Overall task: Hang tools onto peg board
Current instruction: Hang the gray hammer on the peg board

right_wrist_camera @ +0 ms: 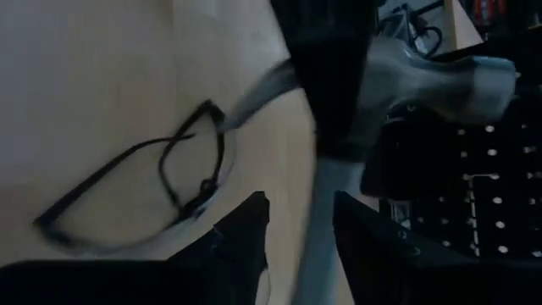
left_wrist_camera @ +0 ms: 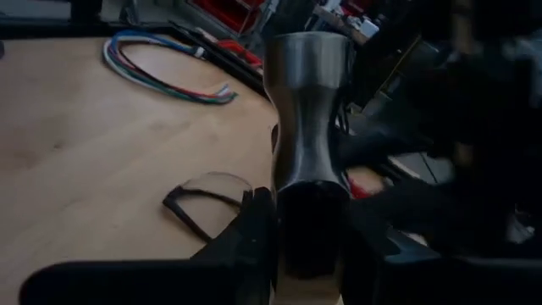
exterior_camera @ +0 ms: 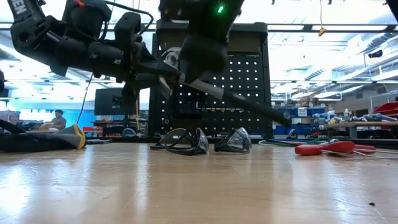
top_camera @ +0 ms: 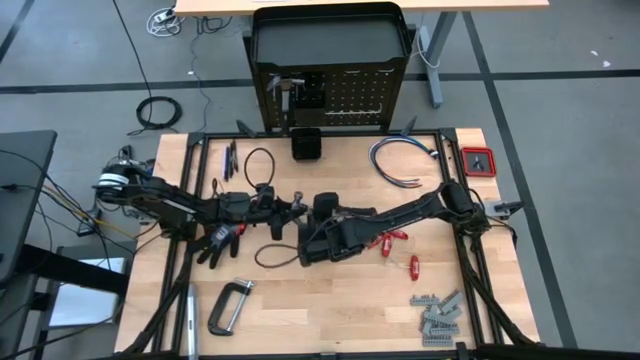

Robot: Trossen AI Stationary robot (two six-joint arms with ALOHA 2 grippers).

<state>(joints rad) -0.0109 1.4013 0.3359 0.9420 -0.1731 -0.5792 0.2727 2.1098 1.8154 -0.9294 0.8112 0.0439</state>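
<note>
Steel hammer head, waisted, seemingly clamped by left hand.

Hammer held aloft before peg board; two glasses on table; red drivers right.

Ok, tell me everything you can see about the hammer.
The hammer has a polished steel head narrowing to a waist and a long dark handle. It hangs above the wooden table, before the peg board. The left gripper clamps its steel end; the handle runs through the right gripper.
</note>
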